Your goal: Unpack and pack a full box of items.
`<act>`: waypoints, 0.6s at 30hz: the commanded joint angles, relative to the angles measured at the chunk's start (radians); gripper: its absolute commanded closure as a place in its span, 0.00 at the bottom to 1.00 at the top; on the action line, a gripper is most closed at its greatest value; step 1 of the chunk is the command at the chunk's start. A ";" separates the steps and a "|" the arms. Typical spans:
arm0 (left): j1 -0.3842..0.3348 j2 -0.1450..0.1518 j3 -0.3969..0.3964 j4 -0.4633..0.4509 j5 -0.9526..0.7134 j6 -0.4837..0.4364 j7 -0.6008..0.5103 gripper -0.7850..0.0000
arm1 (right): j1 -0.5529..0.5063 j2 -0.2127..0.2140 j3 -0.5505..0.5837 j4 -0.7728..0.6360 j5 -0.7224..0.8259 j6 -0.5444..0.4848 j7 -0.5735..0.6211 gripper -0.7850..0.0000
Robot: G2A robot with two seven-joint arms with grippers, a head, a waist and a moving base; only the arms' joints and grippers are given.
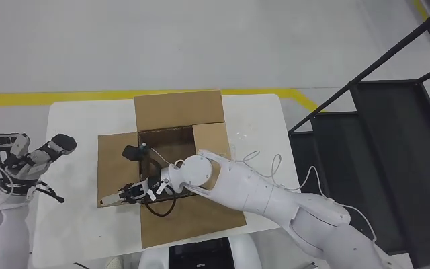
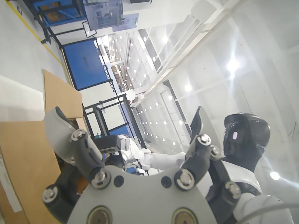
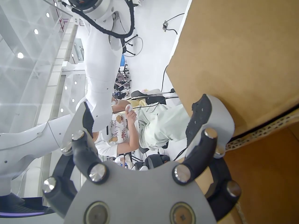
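Black-padded fingers (image 3: 202, 115) of the right gripper (image 3: 142, 120) are seen spread wide, with nothing held between them. One finger lies at the edge of a cardboard flap (image 3: 233, 47); whether it touches or is just beside cannot be told. In the top view this gripper is placed over the left-hand flap of the box (image 1: 178, 109), close to the left rim of the opening, with the right arm (image 1: 269, 195) stretched across the near flap from the right. The box is stood open in the middle of the white table (image 1: 74, 222), three of its flaps folded outward and the right one folded in. Its inside is dark and partly covered by the arm, so contents cannot be made out. The left gripper (image 2: 128, 129) is likewise held wide open and empty. It is found well apart from the box, at the table's left edge, with its fingers pointed upward; brown flaps are seen beyond them in the left wrist view. A yellow line (image 1: 67, 98) is marked on the grey floor behind the table, and black stairs (image 1: 386, 128) are set to the right.
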 commanded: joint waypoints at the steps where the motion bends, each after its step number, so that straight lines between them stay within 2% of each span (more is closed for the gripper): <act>1: -0.020 0.000 0.040 0.023 0.036 0.048 -0.009 0.00 | -0.005 0.000 0.010 -0.002 -0.003 0.002 0.007 0.00; 5: -0.062 -0.003 0.108 0.082 0.104 0.084 -0.011 0.00 | -0.015 0.004 0.035 -0.014 -0.013 0.009 0.024 0.00; 10: -0.107 -0.005 0.159 0.151 0.194 0.083 0.022 0.00 | -0.039 0.023 0.098 -0.054 0.009 0.029 0.053 0.00; 18: -0.144 -0.009 0.237 0.211 0.322 0.113 0.071 0.00 | -0.133 0.107 0.339 -0.259 0.044 0.138 0.124 0.00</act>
